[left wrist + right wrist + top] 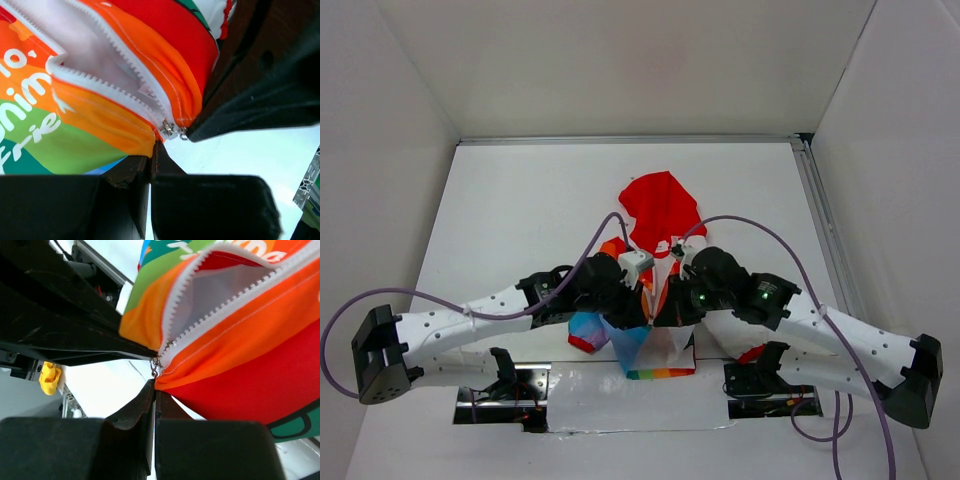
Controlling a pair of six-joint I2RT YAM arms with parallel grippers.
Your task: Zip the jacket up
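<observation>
**Claws.** The left claw [152, 150] is fully closed. Its tips pinch the bottom corner of the orange band of the jacket [660, 360], directly at 6 o'clock of the zip slider [171, 131]. The right claw [152, 390] is also fully closed. Its tips meet just at 6 o'clock of the slider's small metal pull [155, 371]. Whether the pull is actually caught between them cannot be determined. In the left wrist view the right claw's dark tip sits just beside the slider, at its 3 o'clock. The two claws are close together at the foot of the zip.

**Jacket.** It lies at the centre of the white surface [520, 200]. The red hood [658, 205] points to 12 o'clock and the hem to 6 o'clock, and both arms cover the middle. The slider sits at the very bottom of the zip. Above it the two rows of white teeth [100, 82] spread apart, exposing white lining. One panel carries orange, green and teal stripes with white lettering [30, 100]. The opposite edge shows orange and red bands. The lower fabric is bunched and lifted at the claws.
</observation>
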